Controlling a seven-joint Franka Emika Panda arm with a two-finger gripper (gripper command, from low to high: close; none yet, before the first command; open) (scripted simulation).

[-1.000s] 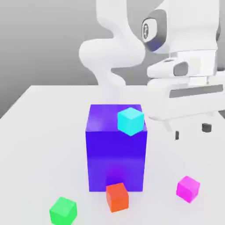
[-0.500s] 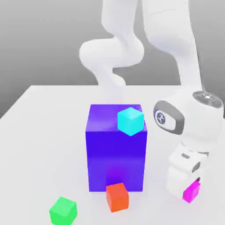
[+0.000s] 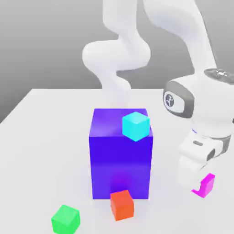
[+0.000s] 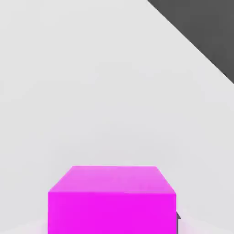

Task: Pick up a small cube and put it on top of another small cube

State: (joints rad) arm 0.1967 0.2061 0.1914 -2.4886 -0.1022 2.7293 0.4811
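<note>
The small magenta cube (image 3: 206, 185) sits low at the exterior view's right, directly under the white hand of the arm, which hides most of its left part. In the hand view the same magenta cube (image 4: 112, 199) appears close up against the pale table (image 4: 91, 91), with a thin dark sliver at one lower corner. The pincer (image 3: 199, 186) reaches down onto the cube from above; whether its fingers are clenched on the cube or released cannot be told, since the hand's body covers them. Whether the cube rests on the table or is lifted just off it is also unclear.

To the exterior view's left of the cube, well apart, stands the big blue-violet block (image 3: 120, 155). A small cyan cube (image 3: 135, 125) rests on the block's top, at its near right corner. A small red cube (image 3: 122, 205) lies on the table just in front of the block, touching or nearly touching its base. A small green cube (image 3: 66, 219) lies farther to the left, near the front edge of the white table (image 3: 41, 137).
</note>
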